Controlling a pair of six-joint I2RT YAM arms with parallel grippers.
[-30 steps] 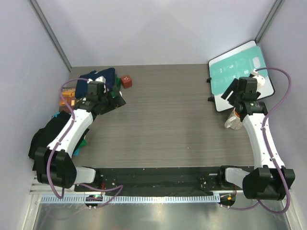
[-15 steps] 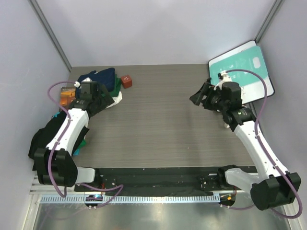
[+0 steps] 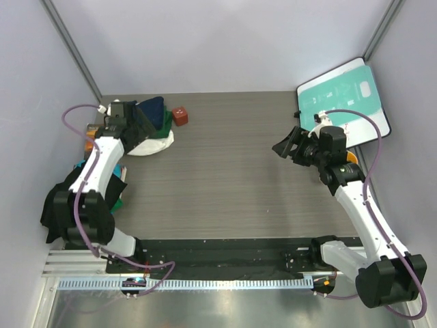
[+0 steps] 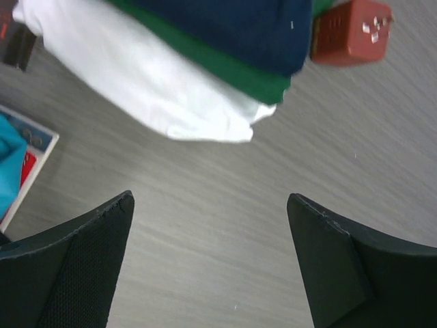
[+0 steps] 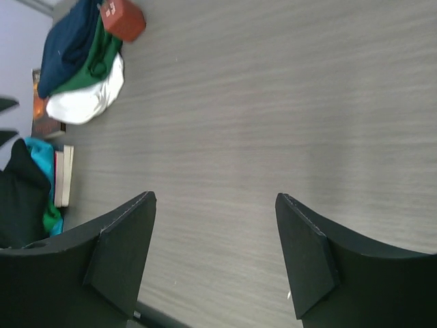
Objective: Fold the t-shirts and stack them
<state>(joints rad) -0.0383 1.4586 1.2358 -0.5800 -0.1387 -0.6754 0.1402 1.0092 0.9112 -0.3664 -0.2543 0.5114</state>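
Observation:
Three folded t-shirts lie stacked at the table's far left: navy (image 3: 151, 109) on top, dark green (image 3: 166, 124) in the middle, cream-white (image 3: 151, 145) at the bottom. In the left wrist view the navy (image 4: 232, 24), green (image 4: 218, 65) and white (image 4: 136, 75) layers fill the top. My left gripper (image 3: 134, 128) is open and empty, hovering over the stack's left side (image 4: 212, 205). My right gripper (image 3: 283, 145) is open and empty above the table's right half, its fingers pointing towards the stack (image 5: 215, 198). The right wrist view shows the stack (image 5: 85, 96) far off.
A small red block (image 3: 179, 115) sits just right of the stack. A teal-and-white board (image 3: 341, 102) leans at the far right corner. Books (image 5: 63, 174), a teal cloth (image 5: 37, 154) and a black cloth (image 3: 58, 198) lie along the left edge.
My left gripper has drawn back to the far left, uncovering the white shirt. My right arm has swung from the board out over the table, gripper now pointing left.

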